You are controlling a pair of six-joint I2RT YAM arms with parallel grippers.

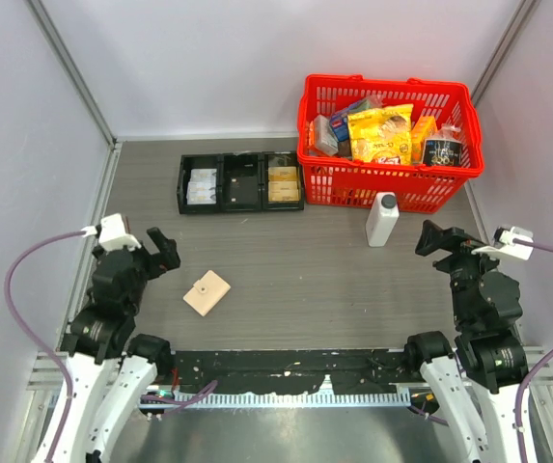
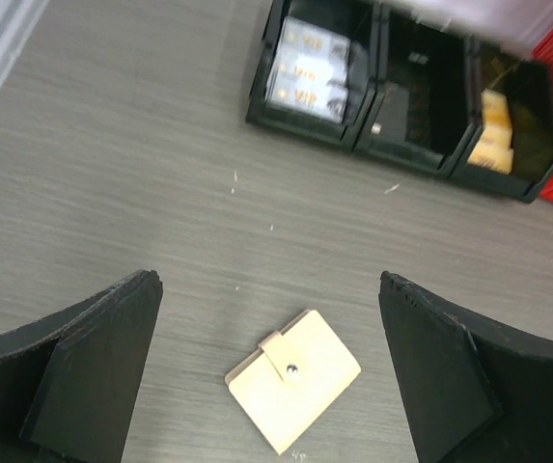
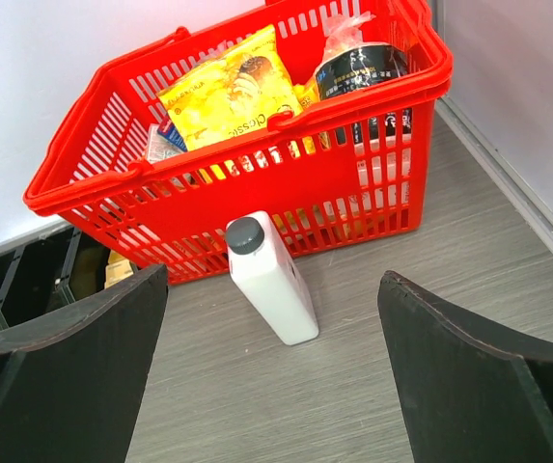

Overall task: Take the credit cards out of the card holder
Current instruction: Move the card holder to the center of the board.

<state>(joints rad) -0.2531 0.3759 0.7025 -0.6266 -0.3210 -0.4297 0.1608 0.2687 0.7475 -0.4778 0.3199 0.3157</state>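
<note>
The tan card holder (image 1: 207, 292) lies flat and closed on the grey table, its snap tab fastened. In the left wrist view the card holder (image 2: 293, 378) sits on the table between and beyond my wide-apart fingers. My left gripper (image 1: 167, 254) is open, raised above the table just left of the holder. My right gripper (image 1: 432, 239) is open too, far off at the right side, facing a white bottle. No credit cards show; they are hidden.
A black three-compartment tray (image 1: 240, 182) with small items stands at the back. A red basket (image 1: 388, 142) full of packets is at the back right, with a white bottle (image 1: 382, 219) upright in front of it. Grey walls close in both sides.
</note>
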